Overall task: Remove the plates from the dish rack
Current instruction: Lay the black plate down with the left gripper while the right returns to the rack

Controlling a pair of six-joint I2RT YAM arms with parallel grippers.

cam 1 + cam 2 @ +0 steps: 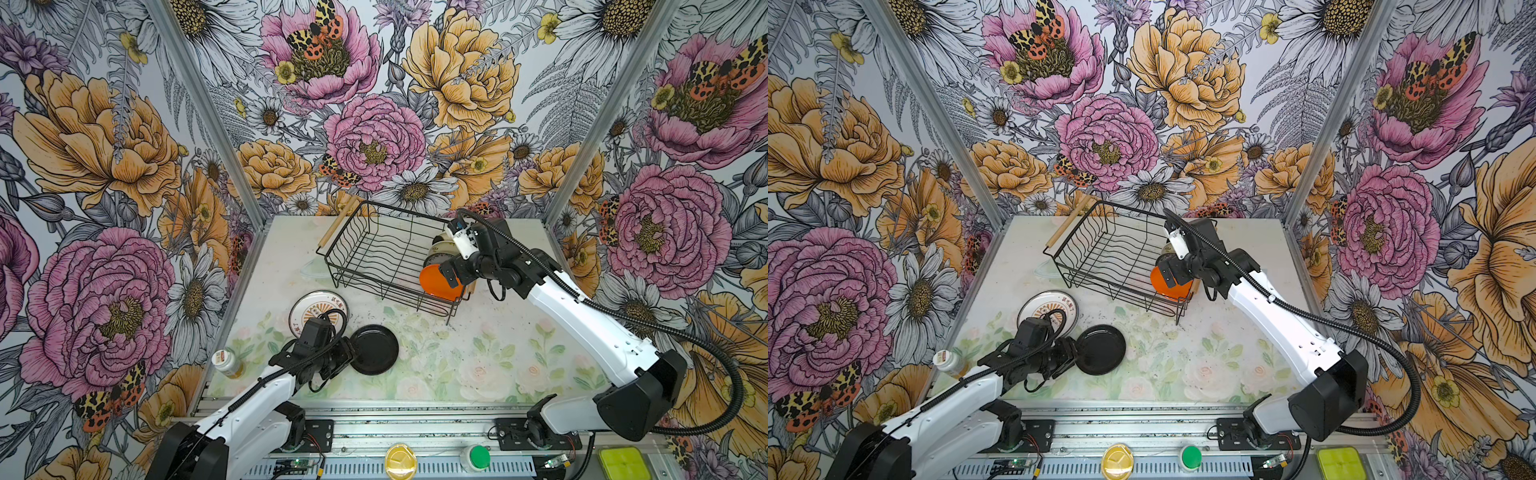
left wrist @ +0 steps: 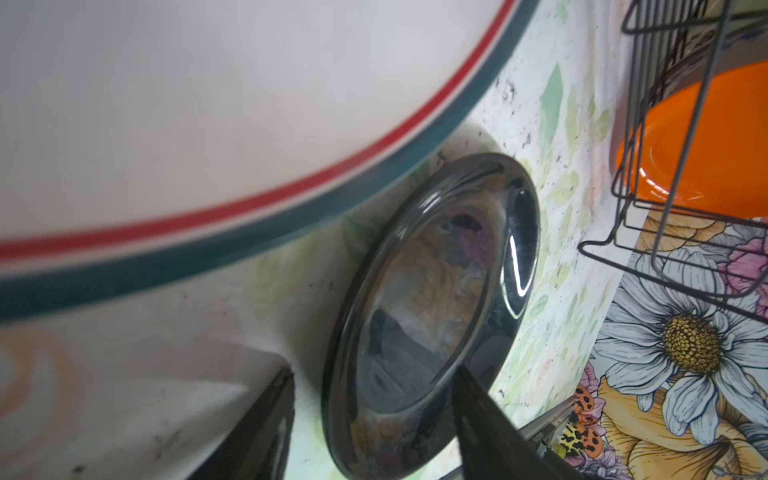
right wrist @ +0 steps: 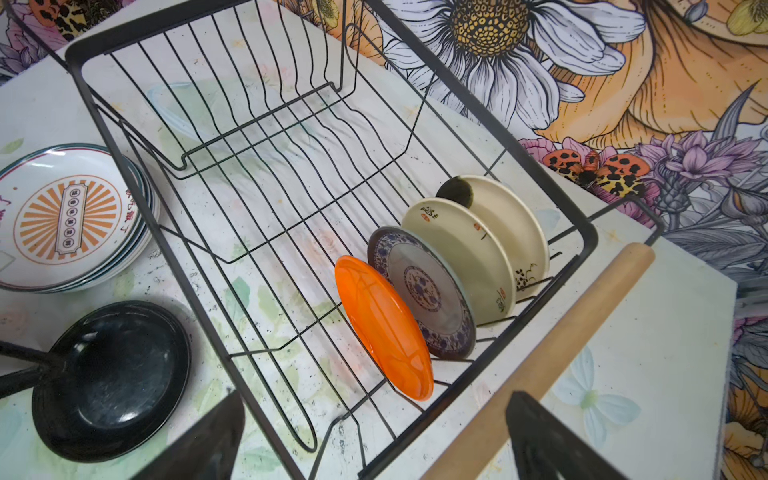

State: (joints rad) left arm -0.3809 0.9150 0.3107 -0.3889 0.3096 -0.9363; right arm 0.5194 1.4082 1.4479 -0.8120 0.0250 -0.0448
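In both top views the dish rack (image 1: 386, 249) (image 1: 1108, 249) is seen on the far half of the counter (image 1: 457, 353). Its long axis is laid from 10 o'clock to 4 o'clock, with a wooden handle (image 1: 334, 226) at the 10 o'clock end. An orange plate (image 1: 434, 282) (image 1: 1160, 282) is stood on edge at the 4 o'clock end, and the right tool (image 1: 451, 266) (image 1: 1173, 266) is held over it. At 7 o'clock from the rack a stack of white plates (image 1: 318, 309) (image 1: 1048, 309) printed with an orange sunburst is laid flat. A black plate (image 1: 374, 349) (image 1: 1100, 349) is laid flat just beside the stack at its 4 o'clock, and the left tool (image 1: 349, 353) (image 1: 1073, 353) is placed at that plate's 9 o'clock rim. In the left wrist view the left tool (image 2: 374, 370) is shown spread wide, with the black plate (image 2: 428, 299) seen in and beyond the gap and the stack's top plate blurred close by. In the right wrist view four plates are stood on edge in neighbouring slots beside the near wooden handle: the orange plate (image 3: 386, 332), a blue-patterned plate (image 3: 424, 291), a cream plate with red marks (image 3: 457, 245) and a cream plate with a dark patch (image 3: 503, 216). Each is set along the rack's long axis, with its face turned toward the long side nearest the black plate. The right tool (image 3: 376, 397) is spread wide, with its fingers seen on either side of the rack's handle end.
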